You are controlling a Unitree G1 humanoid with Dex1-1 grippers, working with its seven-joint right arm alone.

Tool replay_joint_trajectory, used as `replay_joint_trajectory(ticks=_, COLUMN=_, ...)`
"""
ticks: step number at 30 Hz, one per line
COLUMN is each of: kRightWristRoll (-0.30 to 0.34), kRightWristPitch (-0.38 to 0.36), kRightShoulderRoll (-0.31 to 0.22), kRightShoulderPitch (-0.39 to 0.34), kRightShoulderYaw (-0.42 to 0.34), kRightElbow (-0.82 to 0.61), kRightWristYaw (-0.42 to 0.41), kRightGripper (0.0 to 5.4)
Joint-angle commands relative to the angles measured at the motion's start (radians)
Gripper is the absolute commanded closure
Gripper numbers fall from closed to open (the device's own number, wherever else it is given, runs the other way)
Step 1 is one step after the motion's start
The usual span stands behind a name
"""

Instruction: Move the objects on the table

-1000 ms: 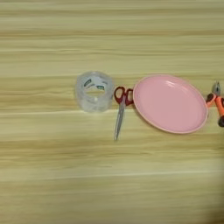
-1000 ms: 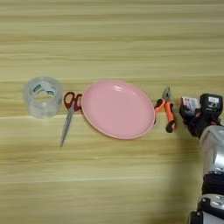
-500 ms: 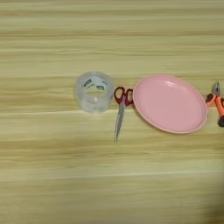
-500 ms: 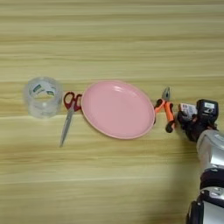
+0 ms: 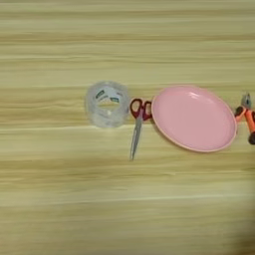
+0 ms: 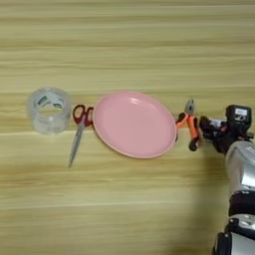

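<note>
The pliers [image 6: 190, 125] are lying just left of the right gripper [image 6: 211, 130], whose black fingertips are reaching almost to the orange handles; whether the fingers are apart or together cannot be told. Further left of the gripper are sitting the pink plate [image 6: 133, 124], the scissors [image 6: 78, 131] and the tape roll [image 6: 49, 110] on the table [image 6: 124, 45].

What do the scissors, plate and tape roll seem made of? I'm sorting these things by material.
Scissors: grey metal blades, likely steel, with glossy red handles that look like plastic.
Plate: smooth, uniform pink with a soft sheen, probably plastic, though glazed ceramic cannot be ruled out.
Tape roll: see-through wound film, so clear plastic tape; the green-white inner label suggests a printed paper or card core.
</note>
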Motion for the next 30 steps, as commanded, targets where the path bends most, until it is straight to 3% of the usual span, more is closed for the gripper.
replay_joint_trajectory(ticks=1, kRightWristRoll=0.013, kRightWristPitch=-0.013, kRightShoulderRoll=-0.009, kRightShoulderPitch=-0.017, kRightShoulderYaw=-0.011, kRightElbow=-0.131, kRightWristYaw=-0.041, kRightGripper=1.43)
replay_joint_trajectory(ticks=7, kRightWristRoll=-0.003, kRightWristPitch=-0.012, kRightShoulderRoll=0.023, kRightShoulderPitch=-0.001, kRightShoulderYaw=0.017, kRightElbow=-0.183, kRightWristYaw=-0.064, kRightGripper=0.78)
replay_joint_trajectory(ticks=14, kRightWristRoll=-0.039, kRightWristPitch=-0.056, kRightShoulderRoll=0.056, kRightShoulderPitch=-0.028, kRightShoulderYaw=0.073, kRightElbow=-0.099, kRightWristYaw=-0.074, kRightGripper=0.04)
replay_joint_trajectory(ticks=30, kRightWristRoll=-0.049, kRightWristPitch=-0.11, kRightShoulderRoll=0.073, kRightShoulderPitch=-0.049, kRightShoulderYaw=0.118, kRightElbow=-0.027, kRightWristYaw=-0.074, kRightGripper=0.04)
